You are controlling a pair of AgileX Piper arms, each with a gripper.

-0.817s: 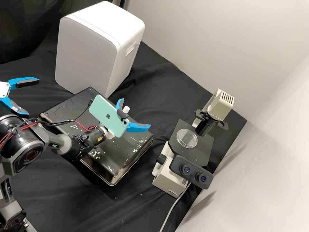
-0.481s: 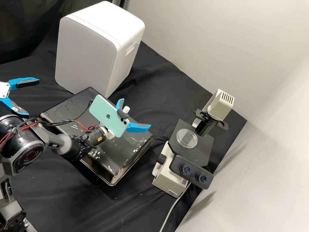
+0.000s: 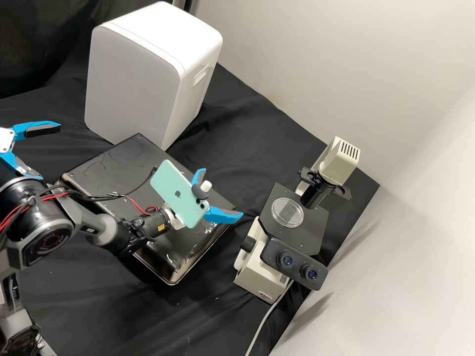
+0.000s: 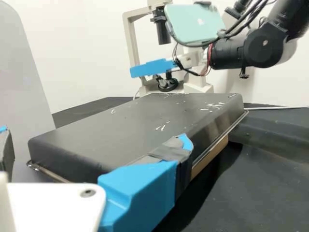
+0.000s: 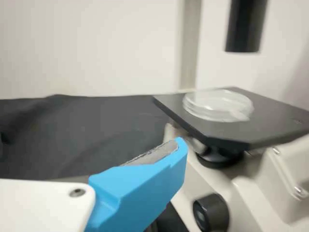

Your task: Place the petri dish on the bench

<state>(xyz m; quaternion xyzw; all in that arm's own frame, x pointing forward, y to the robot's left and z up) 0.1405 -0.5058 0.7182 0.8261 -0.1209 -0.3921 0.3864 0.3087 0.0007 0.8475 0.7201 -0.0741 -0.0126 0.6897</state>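
Observation:
A clear petri dish (image 3: 288,211) lies on the black stage (image 3: 316,232) of the microscope at the right of the bench. In the right wrist view the petri dish (image 5: 218,104) is close ahead and slightly above my blue finger (image 5: 145,179). My right gripper (image 3: 221,194) hangs open over the right corner of the dark slab, a short way left of the stage, with nothing between its fingers. My left gripper (image 3: 49,151) stands open at the far left edge, also holding nothing. Its blue finger (image 4: 145,193) shows close up, with the right arm beyond.
A dark flat slab (image 3: 114,168) (image 4: 145,125) lies mid-bench under the right arm. A tall white box (image 3: 148,69) stands behind it. The microscope (image 3: 267,277) with its eyepieces sits close to the right wall. Black cloth (image 3: 247,128) covers the bench.
My right gripper has moved right and a little lower, closer to the microscope stage. The left gripper has barely shifted. The petri dish has stayed on the stage.

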